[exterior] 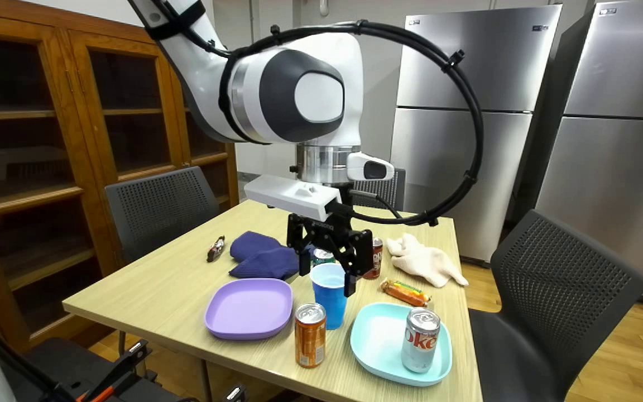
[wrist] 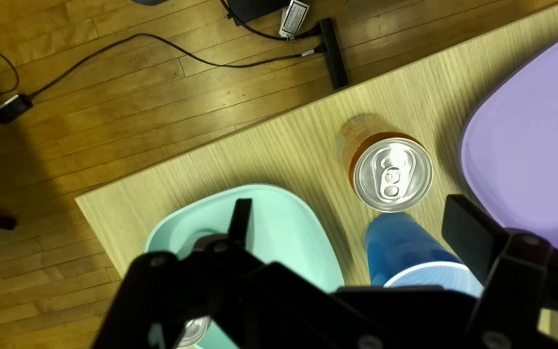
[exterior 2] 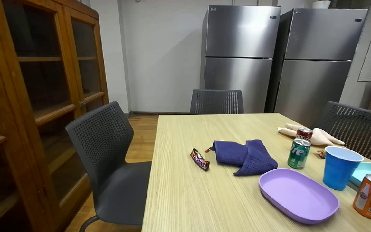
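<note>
Soft light filled the room, the wooden cabinet (exterior 2: 55,115) dark inside. Glare burned white on the orange can's lid (wrist: 394,174).

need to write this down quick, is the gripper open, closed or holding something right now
Gripper: open, jaws well apart, holding nothing; the blue cup nearby is not gripped.

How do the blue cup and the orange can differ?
The blue cup is open at the top; the orange can has a silvery lid. The cup flares upward, while the can is mostly straight-sided. Both stand upright on the table.
</note>
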`<action>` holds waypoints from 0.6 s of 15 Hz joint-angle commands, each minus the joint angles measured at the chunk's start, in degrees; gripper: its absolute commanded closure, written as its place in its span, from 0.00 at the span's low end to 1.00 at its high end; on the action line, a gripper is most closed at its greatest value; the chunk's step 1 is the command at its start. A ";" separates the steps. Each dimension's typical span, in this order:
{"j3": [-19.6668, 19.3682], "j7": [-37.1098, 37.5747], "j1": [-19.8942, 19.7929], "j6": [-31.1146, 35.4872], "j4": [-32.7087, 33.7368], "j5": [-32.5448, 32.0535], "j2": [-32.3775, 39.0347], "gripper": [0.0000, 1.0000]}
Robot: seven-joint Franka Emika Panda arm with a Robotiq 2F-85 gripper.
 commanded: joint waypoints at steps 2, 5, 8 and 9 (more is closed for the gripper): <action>2.06 -0.43 0.14 4.69 -2.67 -0.23 0.33 0.00; 2.86 0.27 0.33 6.59 -2.56 -0.12 2.46 0.00; 3.22 0.71 0.48 8.19 -2.21 -0.35 4.84 0.00; 3.34 1.05 0.49 8.77 -2.01 -0.58 5.73 0.00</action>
